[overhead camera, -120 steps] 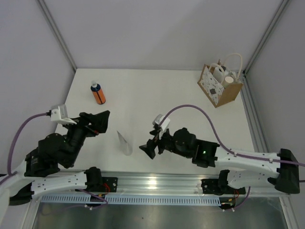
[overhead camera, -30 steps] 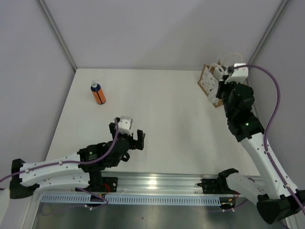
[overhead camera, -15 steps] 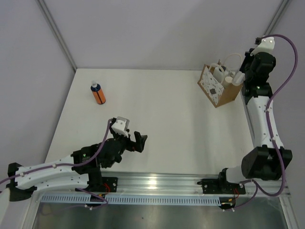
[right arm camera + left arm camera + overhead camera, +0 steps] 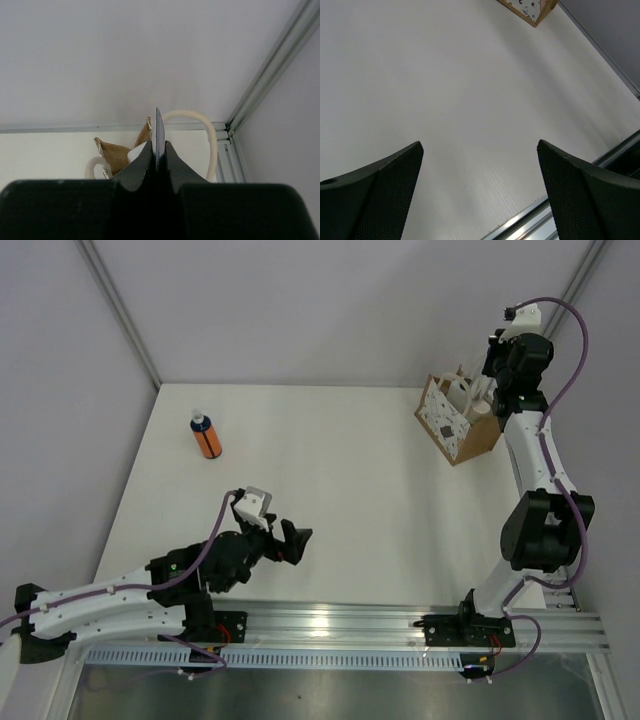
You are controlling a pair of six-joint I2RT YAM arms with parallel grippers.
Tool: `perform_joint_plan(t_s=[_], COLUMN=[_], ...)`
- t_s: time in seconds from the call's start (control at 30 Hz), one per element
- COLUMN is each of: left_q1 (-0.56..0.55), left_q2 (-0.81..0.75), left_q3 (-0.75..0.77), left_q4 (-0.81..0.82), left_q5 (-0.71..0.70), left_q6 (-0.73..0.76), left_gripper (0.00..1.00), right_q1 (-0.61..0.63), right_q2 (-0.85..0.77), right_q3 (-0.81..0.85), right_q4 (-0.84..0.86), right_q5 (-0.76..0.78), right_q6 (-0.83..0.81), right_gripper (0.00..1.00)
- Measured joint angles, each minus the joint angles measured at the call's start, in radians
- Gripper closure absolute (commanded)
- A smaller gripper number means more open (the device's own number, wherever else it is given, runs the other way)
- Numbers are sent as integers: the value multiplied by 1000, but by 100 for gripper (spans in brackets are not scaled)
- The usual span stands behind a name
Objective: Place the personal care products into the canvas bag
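The orange bottle (image 4: 206,436) with a blue-white cap stands upright at the table's far left. The canvas bag (image 4: 457,424) stands at the far right corner, dotted white panel facing left, with white items in its mouth. In the right wrist view the bag (image 4: 116,153) and its white looped handle (image 4: 208,131) lie below the tips, and a white rounded thing (image 4: 136,152) shows inside. I cannot tell if that is the cream bottle. My right gripper (image 4: 500,388) (image 4: 158,143) hangs shut above the bag. My left gripper (image 4: 297,541) (image 4: 480,150) is open over bare table near the front edge.
The table's front rail (image 4: 555,210) runs just below my left fingers (image 4: 375,200). Metal frame posts stand at the back corners, one (image 4: 270,65) right beside the bag. The raised right arm (image 4: 530,455) stands along the table's right edge. A bag corner (image 4: 529,7) shows far off.
The right arm has lifted from low near the middle of the table to nearly upright, its wrist drifting back left above the bag. The left gripper has crept slightly rightward, still open.
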Motion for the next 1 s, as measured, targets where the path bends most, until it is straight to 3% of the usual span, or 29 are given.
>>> perform_joint_plan(t_s=[1.0], left_q1=[0], left_q2=[-21], left_q3=[-13], left_q4=[10], left_q5=[42], left_q6=[-8], left_gripper=[1], right_q1=[60], right_q2=[126], right_q3=[-106], right_q4=[172], right_q5=[-118], right_q6=[4], right_gripper=[100])
